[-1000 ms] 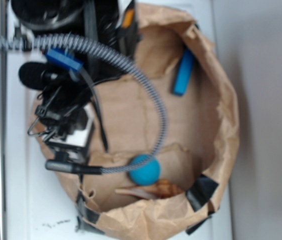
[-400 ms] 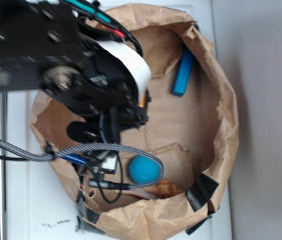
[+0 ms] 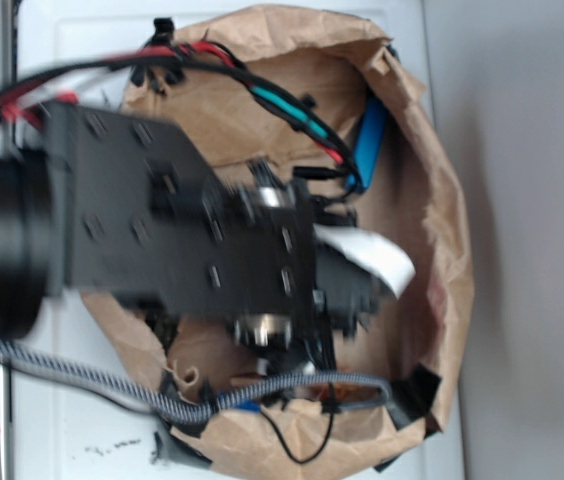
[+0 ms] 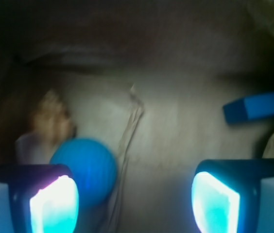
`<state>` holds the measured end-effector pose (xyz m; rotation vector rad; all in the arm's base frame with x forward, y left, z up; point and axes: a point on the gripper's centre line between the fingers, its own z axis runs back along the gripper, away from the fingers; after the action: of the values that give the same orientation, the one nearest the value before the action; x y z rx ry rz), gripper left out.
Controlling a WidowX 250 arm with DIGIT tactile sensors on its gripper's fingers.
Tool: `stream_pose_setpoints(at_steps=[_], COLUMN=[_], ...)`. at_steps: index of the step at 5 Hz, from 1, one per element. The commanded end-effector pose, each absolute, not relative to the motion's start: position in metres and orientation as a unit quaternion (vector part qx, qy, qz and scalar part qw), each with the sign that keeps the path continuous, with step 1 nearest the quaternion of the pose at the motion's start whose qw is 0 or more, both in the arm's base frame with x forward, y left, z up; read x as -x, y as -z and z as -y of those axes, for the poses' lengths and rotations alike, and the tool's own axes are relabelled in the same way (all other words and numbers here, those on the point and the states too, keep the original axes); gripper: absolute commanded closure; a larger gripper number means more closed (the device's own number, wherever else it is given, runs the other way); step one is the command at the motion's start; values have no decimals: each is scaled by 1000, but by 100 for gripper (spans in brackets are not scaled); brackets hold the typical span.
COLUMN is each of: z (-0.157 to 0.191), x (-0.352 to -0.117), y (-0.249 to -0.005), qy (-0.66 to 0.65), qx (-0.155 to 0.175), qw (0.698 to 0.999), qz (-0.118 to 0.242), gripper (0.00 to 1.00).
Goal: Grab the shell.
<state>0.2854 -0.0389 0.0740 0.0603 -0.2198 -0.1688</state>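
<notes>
In the wrist view the shell (image 4: 49, 122) is a blurred tan shape at the left, lying on the bag floor against the paper wall. The round teal ball (image 4: 86, 165) sits just in front of it, touching my left fingertip's edge. My gripper (image 4: 134, 204) is open, with part of the ball and bare paper between its two glowing pads (image 4: 54, 206). It points at the floor to the right of the ball and shell. In the exterior view my black arm (image 3: 212, 250) reaches over the bag and hides the shell, the ball and the jaws.
The brown paper bag (image 3: 452, 250) rings the work area with a tall crumpled rim. A flat blue block (image 3: 370, 140) leans on its far wall and also shows as the block (image 4: 258, 107) in the wrist view. A braided cable (image 3: 292, 385) crosses the bag's near side.
My arm has swung from the left rim to over the middle of the bag. It now covers the ball and shell in the exterior view.
</notes>
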Motion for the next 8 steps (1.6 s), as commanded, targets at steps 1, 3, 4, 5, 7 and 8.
stream_pose_setpoints(at_steps=[1,3,4,5,7,8], z=[81,91,104,107,96,80], x=[-308,-294,-284,-276,-282,-282], y=[-77,-59,-30,-10,-4,-35], qy=[150,199,210,217,185,164], qx=[23,120,95,84,73,106], qw=[978,966,968,968,977,975], qz=[145,110,98,92,78,102], gripper=[0,0,0,0,100,100])
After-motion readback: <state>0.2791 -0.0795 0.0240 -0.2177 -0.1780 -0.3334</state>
